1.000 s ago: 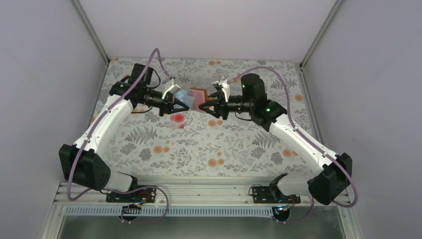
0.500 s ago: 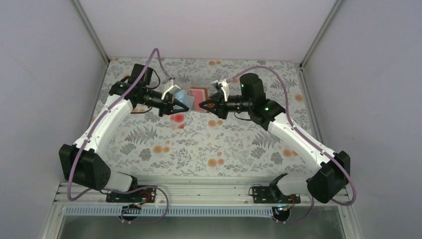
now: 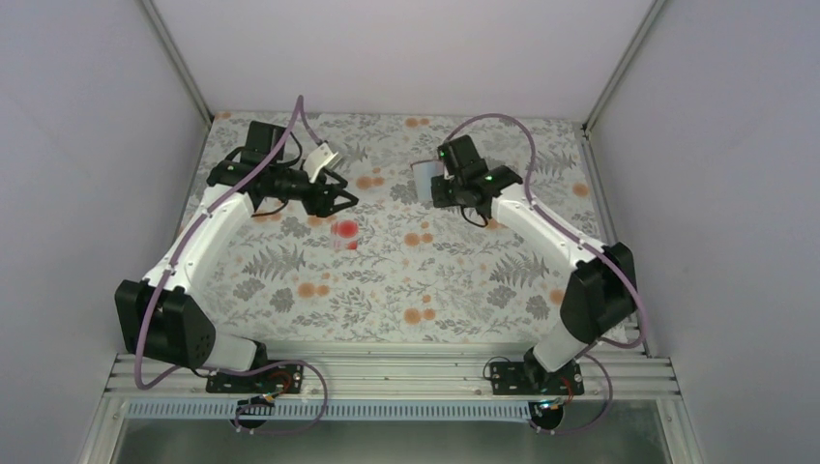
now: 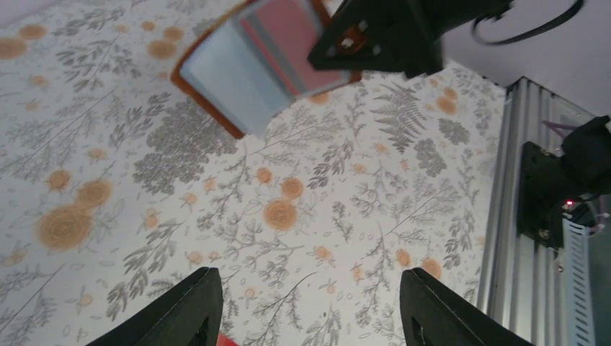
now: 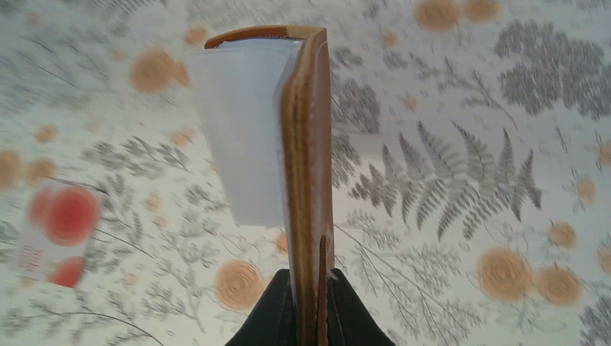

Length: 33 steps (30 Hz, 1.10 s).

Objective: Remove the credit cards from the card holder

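Note:
The brown leather card holder (image 5: 311, 166) hangs edge-on above the table, with my right gripper (image 5: 311, 306) shut on its lower edge. Its grey-blue plastic sleeves (image 5: 245, 130) fan out to the left. In the left wrist view the card holder (image 4: 216, 76) lies open at the top, a red credit card (image 4: 284, 32) showing in one sleeve. A pale credit card with red blotches (image 3: 345, 233) lies flat on the table, also seen as a pale card (image 5: 58, 231) in the right wrist view. My left gripper (image 3: 344, 201) is open and empty; its fingers (image 4: 187, 310) stand wide.
The table carries a floral cloth (image 3: 406, 280) of orange blossoms and grey ferns. An aluminium rail (image 3: 387, 372) runs along the near edge with both arm bases on it. Pale walls close in the left, right and back sides.
My left gripper has opened, let go of the holder and drawn back left. The right arm has swung the holder away to the right and turned it.

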{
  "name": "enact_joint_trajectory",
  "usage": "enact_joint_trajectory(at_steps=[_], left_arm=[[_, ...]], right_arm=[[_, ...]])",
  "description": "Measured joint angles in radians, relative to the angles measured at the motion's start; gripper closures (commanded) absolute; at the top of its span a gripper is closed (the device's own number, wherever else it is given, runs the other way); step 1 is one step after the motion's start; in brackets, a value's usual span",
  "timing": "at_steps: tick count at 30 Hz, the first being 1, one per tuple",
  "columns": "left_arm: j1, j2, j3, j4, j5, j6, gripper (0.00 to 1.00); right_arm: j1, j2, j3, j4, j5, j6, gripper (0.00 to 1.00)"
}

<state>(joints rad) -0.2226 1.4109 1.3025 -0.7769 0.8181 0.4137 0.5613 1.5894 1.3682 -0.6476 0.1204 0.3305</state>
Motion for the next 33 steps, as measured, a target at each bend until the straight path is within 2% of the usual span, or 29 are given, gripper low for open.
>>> enact_joint_trajectory(at_steps=[3,5,13,22,25,33], left_arm=[[-0.002,-0.005,0.000,-0.005,0.056,0.011,0.44],[-0.014,-0.006,0.000,-0.013,0.108,0.025,0.46],[-0.072,0.005,0.010,-0.043,0.291,0.043,0.49],[-0.073,0.034,0.024,-0.036,0.284,0.019,0.59],[-0.072,0.021,0.031,-0.053,0.294,0.021,0.68],[-0.062,0.015,0.107,-0.126,0.320,0.047,0.69]], right_arm=[[0.018,0.044,0.010,-0.045,0.046,0.009,0.96],[0.040,0.050,0.011,-0.043,0.013,0.005,0.96],[0.075,-0.002,-0.016,0.135,-0.373,-0.044,0.96],[0.075,-0.145,-0.114,0.336,-0.758,-0.101,0.96],[0.068,-0.172,-0.130,0.369,-0.809,-0.125,0.96],[0.065,-0.194,-0.155,0.401,-0.893,-0.190,0.96]])
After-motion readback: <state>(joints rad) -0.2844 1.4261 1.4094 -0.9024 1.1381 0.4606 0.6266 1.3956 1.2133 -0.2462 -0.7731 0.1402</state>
